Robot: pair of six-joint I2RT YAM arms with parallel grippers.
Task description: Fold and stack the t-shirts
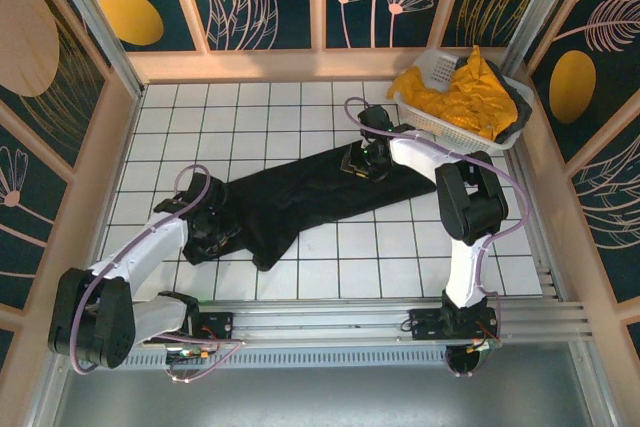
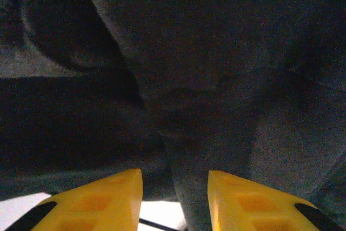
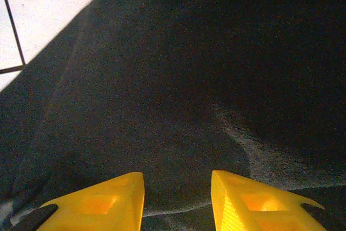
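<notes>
A large black t-shirt lies spread in a slanted band across the white tiled table. My left gripper sits low at its near-left end. In the left wrist view the yellow fingers stand apart, and this gripper is open around a raised fold of the black t-shirt, with a gap on the fold's left side. My right gripper rests over the shirt's far-right part. In the right wrist view it is open, with the black t-shirt lying flat under it and a hem line between the fingertips. Mustard-yellow t-shirts are heaped in the basket.
A white lattice basket stands at the far right corner, against the wooden walls. Bare tiles stretch along the far left and in front of the shirt. A metal rail with the arm bases runs along the near edge.
</notes>
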